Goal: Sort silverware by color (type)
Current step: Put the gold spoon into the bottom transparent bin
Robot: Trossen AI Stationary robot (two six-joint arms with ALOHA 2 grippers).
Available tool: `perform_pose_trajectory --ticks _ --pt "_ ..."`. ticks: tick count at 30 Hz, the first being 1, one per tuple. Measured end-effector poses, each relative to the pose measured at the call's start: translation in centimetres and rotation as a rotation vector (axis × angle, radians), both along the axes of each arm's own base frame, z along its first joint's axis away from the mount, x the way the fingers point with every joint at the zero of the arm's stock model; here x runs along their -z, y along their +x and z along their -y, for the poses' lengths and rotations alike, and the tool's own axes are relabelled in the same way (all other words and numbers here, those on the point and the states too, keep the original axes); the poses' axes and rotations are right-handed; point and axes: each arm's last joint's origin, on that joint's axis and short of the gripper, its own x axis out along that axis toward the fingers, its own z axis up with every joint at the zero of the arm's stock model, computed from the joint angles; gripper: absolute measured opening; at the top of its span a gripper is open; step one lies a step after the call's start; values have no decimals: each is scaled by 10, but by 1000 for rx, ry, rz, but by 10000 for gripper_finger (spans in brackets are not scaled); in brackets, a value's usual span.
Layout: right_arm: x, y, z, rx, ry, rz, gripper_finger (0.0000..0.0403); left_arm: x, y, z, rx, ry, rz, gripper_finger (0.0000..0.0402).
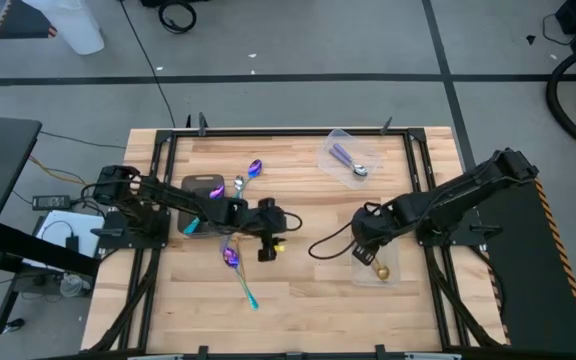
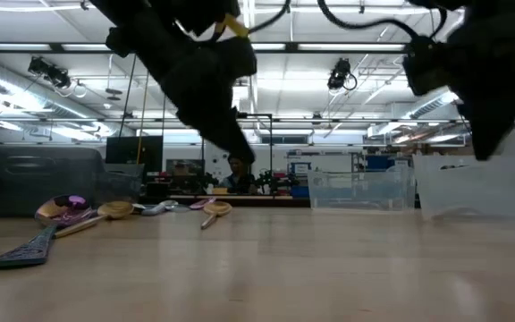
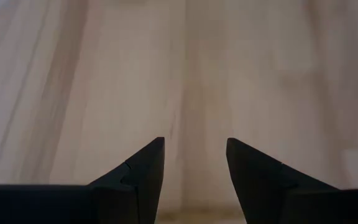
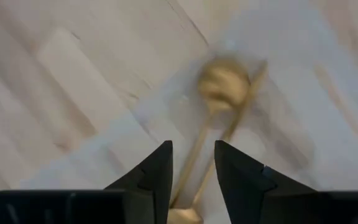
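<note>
My left gripper [image 1: 267,250] [image 3: 194,168] hangs open above bare wood near the table's middle. Just to its left, two iridescent spoons with teal handles [image 1: 232,257] [image 1: 247,292] lie, one flat on the table and one in the tray under my left arm. A third iridescent spoon [image 1: 255,168] and a silver spoon [image 1: 238,185] lie further back. My right gripper [image 1: 369,254] [image 4: 193,168] is open above a clear container [image 1: 393,262] in which two gold spoons [image 4: 222,81] lie. Their handles show through the gap between its fingers. A lilac-handled spoon [image 1: 348,158] lies in the far clear container [image 1: 330,140].
A dark grey tray [image 1: 204,186] sits under my left arm, with a teal handle [image 1: 190,226] showing at its near edge. In the low view, more spoons [image 2: 105,212] lie at the table's left. Bare wood [image 1: 318,300] lies between the two grippers and along the near edge.
</note>
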Motion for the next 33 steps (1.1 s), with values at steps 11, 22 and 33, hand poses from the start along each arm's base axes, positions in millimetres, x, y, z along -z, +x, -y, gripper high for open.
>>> perform_pose_trajectory --ticks 11,22,33 --pt "-46 18 -4 -166 -48 184 127 11 -12 -24 207 244 -194 175" --pt "-65 28 -6 -232 -108 307 127 25 -7 -39 476 241 -198 152" --pt "-67 26 -21 -302 -67 347 127 33 -5 -61 553 189 -168 141"
